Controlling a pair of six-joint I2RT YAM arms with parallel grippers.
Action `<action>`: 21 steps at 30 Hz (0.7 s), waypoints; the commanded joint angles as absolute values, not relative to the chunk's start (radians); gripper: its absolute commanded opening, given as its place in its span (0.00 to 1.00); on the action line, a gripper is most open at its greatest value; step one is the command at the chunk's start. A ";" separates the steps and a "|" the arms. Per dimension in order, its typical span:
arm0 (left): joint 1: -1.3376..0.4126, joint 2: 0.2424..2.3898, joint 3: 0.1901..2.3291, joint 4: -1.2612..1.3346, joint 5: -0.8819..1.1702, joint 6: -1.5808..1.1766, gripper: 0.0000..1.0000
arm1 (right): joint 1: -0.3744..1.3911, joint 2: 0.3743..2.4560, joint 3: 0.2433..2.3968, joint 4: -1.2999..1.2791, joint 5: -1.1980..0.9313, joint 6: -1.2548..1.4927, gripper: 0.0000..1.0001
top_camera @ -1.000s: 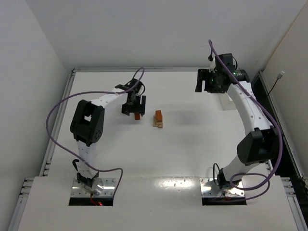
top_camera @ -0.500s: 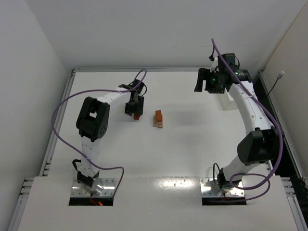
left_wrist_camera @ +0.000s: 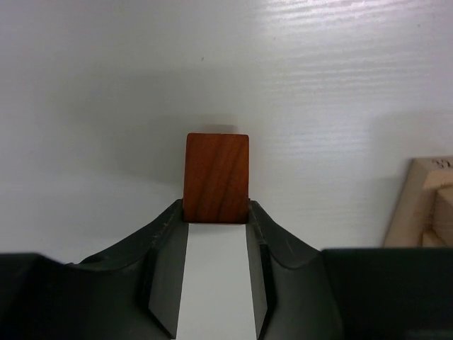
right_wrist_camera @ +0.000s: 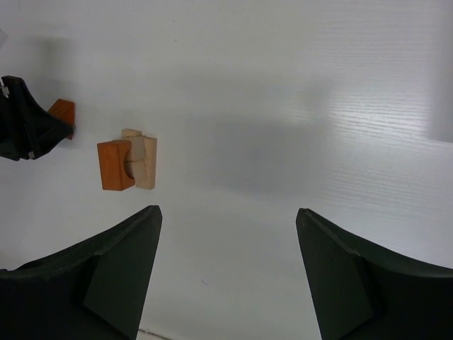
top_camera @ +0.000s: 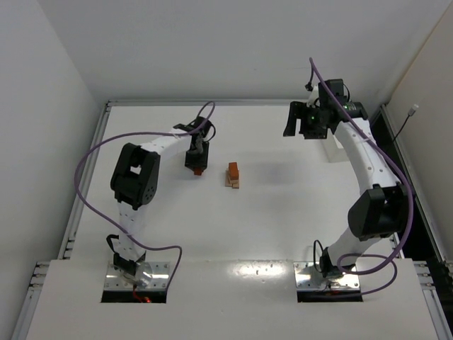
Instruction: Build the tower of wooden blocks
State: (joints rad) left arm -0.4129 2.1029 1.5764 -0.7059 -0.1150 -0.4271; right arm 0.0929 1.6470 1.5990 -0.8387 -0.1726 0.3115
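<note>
Left gripper [left_wrist_camera: 217, 225] is closed on a reddish-brown block [left_wrist_camera: 217, 178]: both fingertips press its lower flanks, and the upper part of the block projects past them, grain running lengthwise. Top view: this gripper [top_camera: 197, 163] points down at the white table [top_camera: 283, 212], left of centre, with the block [top_camera: 201, 171] just showing at its tip. Whether the block rests on the surface or is raised off it cannot be told. The partly built tower [top_camera: 232, 175] stands just to the right of the held block, apart from it; it consists of pale tan pieces below and an oblong orange-brown block [right_wrist_camera: 115, 164] on top. The left wrist view catches only its tan edge [left_wrist_camera: 425, 205] at the right border. Right gripper [right_wrist_camera: 226, 273] has its jaws spread wide with nothing between them. It hangs over the far right part of the table [top_camera: 301, 120], well apart from the tower [right_wrist_camera: 134, 161].
</note>
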 commanded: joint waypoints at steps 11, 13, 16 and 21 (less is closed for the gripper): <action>-0.448 1.684 1.471 -0.772 -0.032 -0.411 0.00 | 0.104 1.629 1.552 -0.805 -0.207 0.380 0.72; -0.448 1.660 1.480 -0.781 -0.012 -0.423 0.00 | 0.104 1.620 1.542 -0.805 -0.207 0.380 0.72; -0.457 1.651 1.502 -0.793 0.028 -0.457 0.00 | 0.104 1.609 1.532 -0.796 -0.198 0.380 0.72; -0.532 1.669 1.546 -0.793 0.061 -0.494 0.00 | 0.115 1.600 1.523 -0.796 -0.198 0.380 0.72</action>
State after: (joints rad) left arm -0.4797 1.6756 1.4879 -0.7883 0.0143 -0.4580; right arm 0.1001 1.6485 1.5333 -0.8303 -0.1909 0.3668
